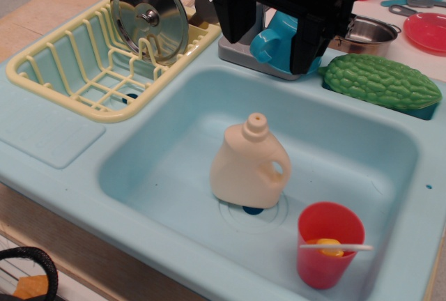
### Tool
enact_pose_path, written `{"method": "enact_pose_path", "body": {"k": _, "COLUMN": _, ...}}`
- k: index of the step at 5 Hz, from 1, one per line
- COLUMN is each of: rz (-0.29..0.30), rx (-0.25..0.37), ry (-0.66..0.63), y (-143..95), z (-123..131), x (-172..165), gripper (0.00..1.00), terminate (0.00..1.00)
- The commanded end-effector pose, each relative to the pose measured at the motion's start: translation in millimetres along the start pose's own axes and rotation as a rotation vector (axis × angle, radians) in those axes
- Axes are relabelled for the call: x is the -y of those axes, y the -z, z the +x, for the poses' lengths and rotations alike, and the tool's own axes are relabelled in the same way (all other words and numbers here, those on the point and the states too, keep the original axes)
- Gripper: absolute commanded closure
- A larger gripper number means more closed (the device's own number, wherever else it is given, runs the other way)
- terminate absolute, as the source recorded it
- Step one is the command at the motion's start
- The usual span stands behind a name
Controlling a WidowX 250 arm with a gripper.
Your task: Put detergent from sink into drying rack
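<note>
Cream detergent [247,167] upright in sink [160,155], ungrasped; we see fingers [272,40] open, empty, high above. Reach step: descend, grip neck, then carry to rack [42,71].

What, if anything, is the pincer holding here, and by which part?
Nothing is held. The pincer hangs open above the back of the sink, while the detergent bottle stands upright and untouched over the drain, well apart from it.

We count one detergent [249,164] jug, one sink [174,134], one drying rack [52,60], one metal lid [149,15], two red cups [329,244], one green bitter gourd [382,81], one steel pot [366,33] and one red plate [426,31].
</note>
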State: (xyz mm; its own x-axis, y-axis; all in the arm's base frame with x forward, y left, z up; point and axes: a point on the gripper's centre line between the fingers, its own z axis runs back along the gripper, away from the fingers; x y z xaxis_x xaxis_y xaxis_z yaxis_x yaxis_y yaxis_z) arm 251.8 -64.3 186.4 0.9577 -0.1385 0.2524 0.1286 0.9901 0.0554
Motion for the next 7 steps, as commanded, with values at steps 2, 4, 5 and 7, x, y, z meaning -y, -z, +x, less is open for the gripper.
{"method": "enact_pose_path", "body": {"k": 2, "rz": 0.056, "rx": -0.046, "ry": -0.217, "y": -1, "z": 2, "x": 7, "gripper": 0.00, "terminate": 0.00}}
{"method": "enact_pose_path", "body": {"k": 4, "rz": 0.128, "rx": -0.102, "ry": -0.702, "y": 2, "z": -7, "x": 14, "gripper": 0.00, "terminate": 0.00}}
{"method": "enact_pose_path", "body": {"k": 5, "rz": 0.151, "rx": -0.091, "ry": -0.894, "y": 10, "z": -10, "x": 11, "gripper": 0.00, "terminate": 0.00}}
{"method": "enact_pose_path", "body": {"k": 7, "rz": 0.153, "rx": -0.119, "ry": -1.089, "y": 24, "z": -23, "x": 7, "gripper": 0.00, "terminate": 0.00}}
